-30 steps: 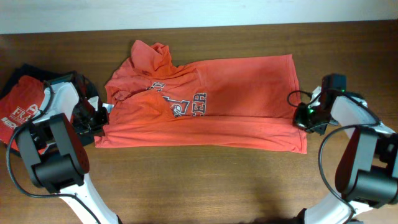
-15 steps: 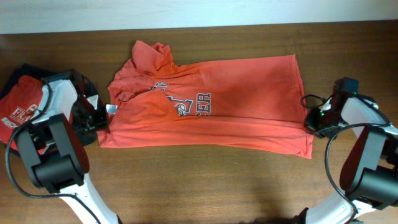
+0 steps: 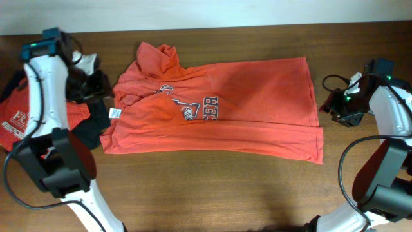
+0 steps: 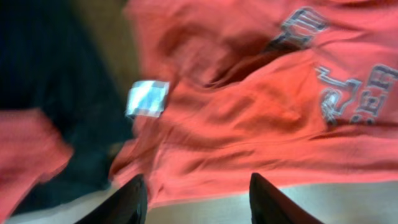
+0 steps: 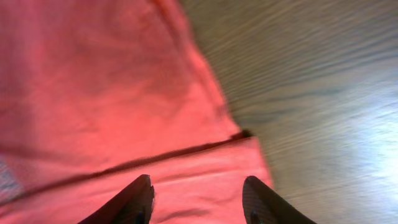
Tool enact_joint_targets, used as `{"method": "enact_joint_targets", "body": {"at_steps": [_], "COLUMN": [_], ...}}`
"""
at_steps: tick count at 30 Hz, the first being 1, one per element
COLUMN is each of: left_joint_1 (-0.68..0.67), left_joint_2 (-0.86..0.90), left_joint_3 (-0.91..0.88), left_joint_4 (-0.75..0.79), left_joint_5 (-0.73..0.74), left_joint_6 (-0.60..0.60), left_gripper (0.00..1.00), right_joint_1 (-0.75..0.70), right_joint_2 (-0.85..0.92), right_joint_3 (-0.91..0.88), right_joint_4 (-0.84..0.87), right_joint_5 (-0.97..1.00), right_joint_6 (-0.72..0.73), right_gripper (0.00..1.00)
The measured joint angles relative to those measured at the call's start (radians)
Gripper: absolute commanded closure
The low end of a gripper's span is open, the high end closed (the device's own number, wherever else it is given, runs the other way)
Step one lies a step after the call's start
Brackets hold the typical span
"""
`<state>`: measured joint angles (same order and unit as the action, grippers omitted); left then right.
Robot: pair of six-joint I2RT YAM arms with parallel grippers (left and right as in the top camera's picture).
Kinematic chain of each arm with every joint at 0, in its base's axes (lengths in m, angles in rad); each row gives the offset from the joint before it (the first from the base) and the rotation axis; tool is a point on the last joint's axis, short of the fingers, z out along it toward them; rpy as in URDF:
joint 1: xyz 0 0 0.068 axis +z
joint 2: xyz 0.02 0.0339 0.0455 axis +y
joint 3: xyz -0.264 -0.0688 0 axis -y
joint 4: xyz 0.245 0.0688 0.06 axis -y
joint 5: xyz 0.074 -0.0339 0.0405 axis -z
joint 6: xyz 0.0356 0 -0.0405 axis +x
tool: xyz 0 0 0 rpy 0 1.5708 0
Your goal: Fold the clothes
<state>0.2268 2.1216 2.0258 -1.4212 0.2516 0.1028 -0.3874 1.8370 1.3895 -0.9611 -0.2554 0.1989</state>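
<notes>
On the wooden table [image 3: 193,193] | orange-red T-shirt [image 3: 251,103] spread out mid-table, lettering up | left gripper [image 4: 198,202] fingers apart, empty, over the shirt's edge near a white tag [image 4: 148,98] | right gripper [image 5: 194,200] fingers apart, empty, over the opposite hem corner | dark garment [image 3: 96,124] and folded red shirt [image 3: 13,111] far left.

The left arm [image 3: 37,90] and right arm [image 3: 394,106] share white links, bulky black joints, looping black cables, teal-capped wrists and dark tapered fingers [image 4: 127,202].
</notes>
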Motion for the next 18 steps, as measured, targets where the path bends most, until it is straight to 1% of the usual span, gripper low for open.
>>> {"method": "enact_joint_targets", "body": {"at_steps": [2, 4, 7, 10, 11, 12, 16, 18], "left_joint_1": [-0.074, -0.132, -0.207, -0.275, -0.283, -0.293, -0.318, -0.319], "left_joint_2": [0.002, 0.010, 0.045, 0.119, 0.134, 0.154, 0.226, 0.231], "left_joint_3": [0.001, 0.002, 0.008, 0.008, 0.008, 0.008, 0.008, 0.007], "left_joint_4": [0.099, 0.157, 0.205, 0.230, 0.232, 0.236, 0.291, 0.320], "left_joint_5": [0.029, 0.021, -0.004, -0.034, -0.040, -0.050, -0.074, -0.077], "left_joint_6": [0.055, 0.080, 0.098, 0.114, 0.115, 0.117, 0.109, 0.093], "left_gripper": [0.48, 0.48, 0.48, 0.49, 0.53, 0.54, 0.54, 0.54], "right_joint_1": [0.000, 0.000, 0.000, 0.000, 0.000, 0.000, 0.000, 0.000], "right_joint_2": [0.000, 0.000, 0.000, 0.000, 0.000, 0.000, 0.000, 0.000], "right_joint_3": [0.000, 0.000, 0.000, 0.000, 0.000, 0.000, 0.000, 0.000], "right_joint_4": [-0.001, -0.004, -0.010, -0.016, -0.016, -0.017, -0.021, -0.024], "right_joint_5": [-0.085, -0.106, -0.132, -0.139, -0.140, -0.140, -0.140, -0.140], "right_joint_6": [-0.022, -0.027, -0.039, -0.043, -0.043, -0.045, -0.050, -0.050], "right_gripper": [0.46, 0.45, 0.45, 0.44, 0.44, 0.44, 0.44, 0.44]}}
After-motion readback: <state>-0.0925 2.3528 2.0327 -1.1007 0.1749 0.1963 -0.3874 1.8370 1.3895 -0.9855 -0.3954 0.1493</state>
